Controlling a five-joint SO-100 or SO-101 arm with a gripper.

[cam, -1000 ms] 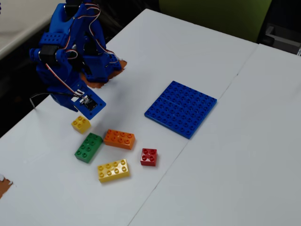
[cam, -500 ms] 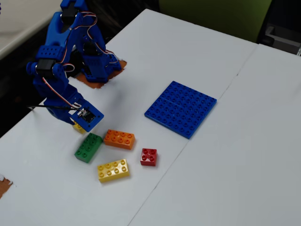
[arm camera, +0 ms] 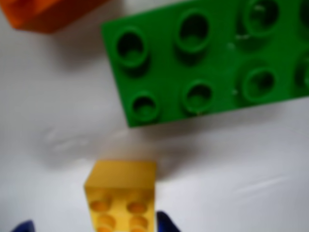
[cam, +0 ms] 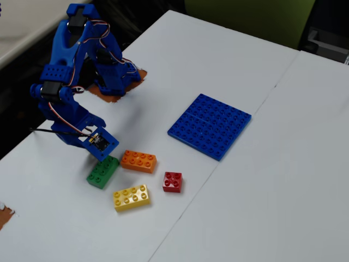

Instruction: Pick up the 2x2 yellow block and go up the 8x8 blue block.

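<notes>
In the wrist view the 2x2 yellow block (arm camera: 121, 195) stands on the white table between my blue fingertips (arm camera: 165, 222). The right fingertip is close to its side and the left one stands apart from it. My gripper (arm camera: 94, 225) is open around the block. In the fixed view the gripper (cam: 97, 154) is low over the table just behind the green brick, and the arm hides the small yellow block. The 8x8 blue block (cam: 210, 125) lies flat to the right, well apart from the gripper.
A green 2x4 brick (arm camera: 212, 63) (cam: 103, 171) lies just beyond the yellow block, with an orange brick (arm camera: 48, 14) (cam: 138, 161) next to it. A longer yellow 2x4 brick (cam: 131, 197) and a red brick (cam: 172, 182) lie nearer the front. The arm's base (cam: 112, 82) stands at the back left.
</notes>
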